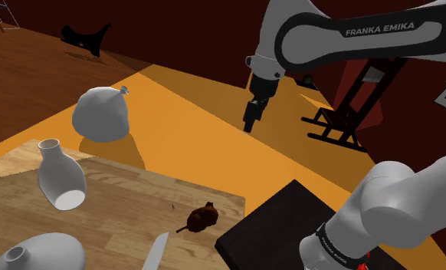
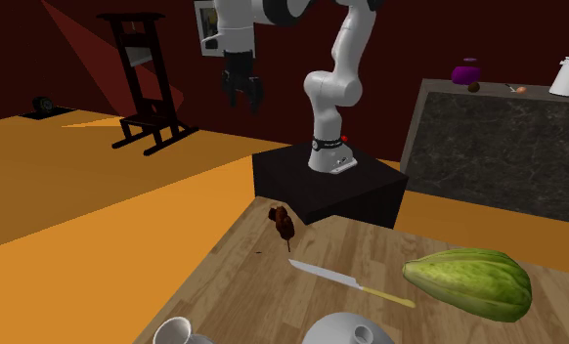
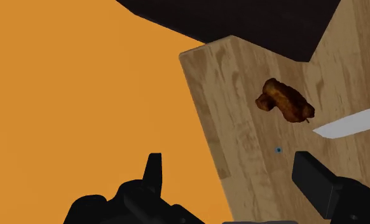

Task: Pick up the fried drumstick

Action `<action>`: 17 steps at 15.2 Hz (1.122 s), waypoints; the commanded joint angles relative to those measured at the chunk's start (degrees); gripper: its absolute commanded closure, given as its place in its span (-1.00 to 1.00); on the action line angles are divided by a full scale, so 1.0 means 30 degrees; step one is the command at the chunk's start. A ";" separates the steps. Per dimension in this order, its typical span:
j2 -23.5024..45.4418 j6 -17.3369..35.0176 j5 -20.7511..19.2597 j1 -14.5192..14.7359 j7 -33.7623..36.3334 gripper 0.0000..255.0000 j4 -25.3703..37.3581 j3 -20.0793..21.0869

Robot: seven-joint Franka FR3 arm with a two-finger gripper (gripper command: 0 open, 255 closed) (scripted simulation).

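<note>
Tool (image 1: 249,125) hung high over the orange floor (image 1: 191,130), upper middle of the shoulder view, well apart from the desk (image 1: 122,199). In the wrist view its fingers (image 3: 153,170) stood apart. Only floor and the desk's edge showed between them, and nothing was held.

Drumstick (image 1: 201,218) lay on the desk close to its corner, lower middle of the shoulder view, near the black stand (image 1: 279,218). It was dark brown and untouched. A knife (image 1: 155,253) lay just beside it, tip toward it; the two looked apart.

Progress, as we judged it: nothing of the pick was done yet. There was no contact, and the tool was neither above the drumstick nor down at its level.

Left to do: bring the tool over the drumstick, lower it with the fingers to either side, close, lift. We noted the knife tip as a thing a finger might nudge on the way down.
</note>
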 commanded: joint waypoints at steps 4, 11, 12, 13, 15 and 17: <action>0.2697 0.1751 0.0035 0.0883 -0.0142 -1.00 0.0023 0.1036; 0.6635 0.4049 -0.0386 0.1963 -0.0169 -1.00 0.0312 0.2426; 0.7225 0.4350 -0.0501 0.2113 -0.0143 -1.00 0.0399 0.2616; 0.7820 0.4642 -0.0632 0.2265 -0.0107 -1.00 0.0498 0.2800; 0.9027 0.5200 -0.0939 0.2574 -0.0011 -1.00 0.0728 0.3152; 1.0251 0.5719 -0.1307 0.2896 0.0118 -1.00 0.1001 0.3474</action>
